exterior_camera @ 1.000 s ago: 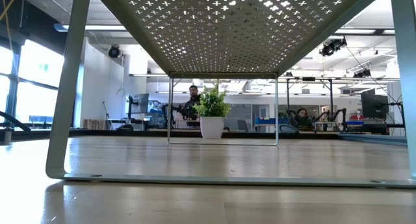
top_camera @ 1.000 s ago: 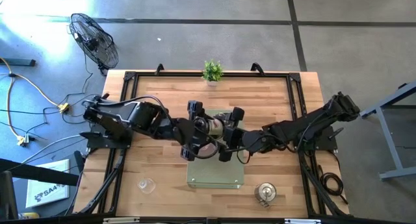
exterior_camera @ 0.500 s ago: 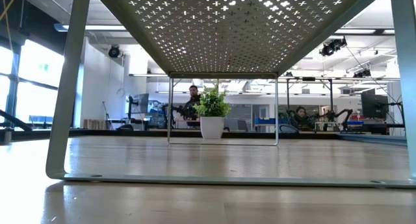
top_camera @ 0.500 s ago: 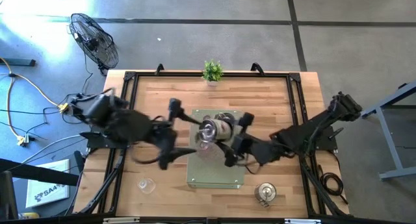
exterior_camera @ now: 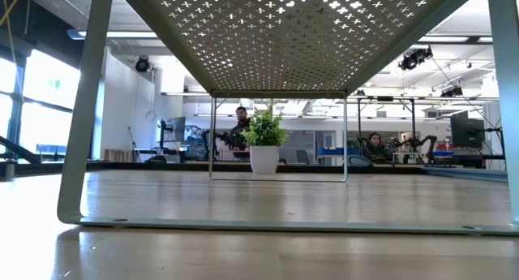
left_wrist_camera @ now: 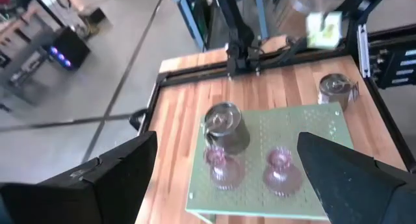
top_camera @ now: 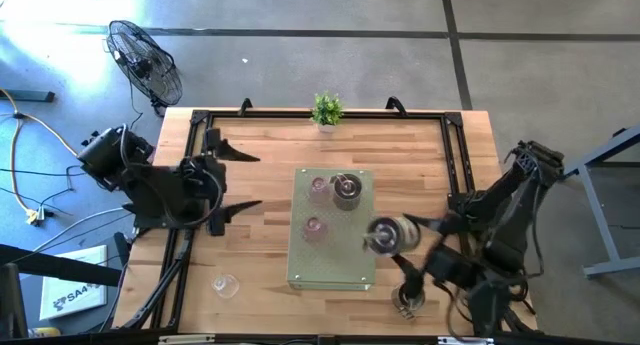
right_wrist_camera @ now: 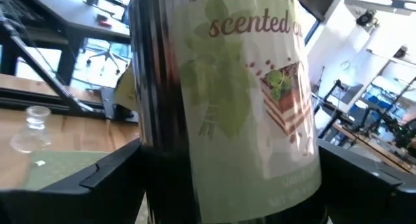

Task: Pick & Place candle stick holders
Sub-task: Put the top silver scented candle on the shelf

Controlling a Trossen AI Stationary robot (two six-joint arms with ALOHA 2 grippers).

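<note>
Wooden counter (top_camera: 420, 155) under shop light, a fan (top_camera: 147, 63) on the concrete floor behind it, and we're mid-carry. The right pincer (top_camera: 384, 235) is clenched on a silvery tin (right_wrist_camera: 221, 100), label reading "scented", its two dark fingers flanking the tin's sides in the right wrist view. From above, the tin hangs over the right edge of the green perforated stand (top_camera: 335, 270); whether it is upright I cannot tell.

On the stand sit two pink glass holders (top_camera: 318, 188) and (top_camera: 313, 228), with a metal cup (top_camera: 346, 190) just beside the upper one. Off the stand, a second metal holder (top_camera: 408, 297) sits on the counter near the right arm, and a clear glass holder (top_camera: 225, 283) sits well apart at the front left. The potted plant (top_camera: 326, 110) is at the far edge.

The left pincer (top_camera: 240, 177) is released, fingers spread, parked by the left rail.

My read: this is a carry that wants a gentle set-down. Keep the tin level, choose a bare patch clear of the pink glass and the nearby metal holder, lower until the base rests flat, and only then let go. The grip is on a smooth round wall, so a quick swing could let it twist.
</note>
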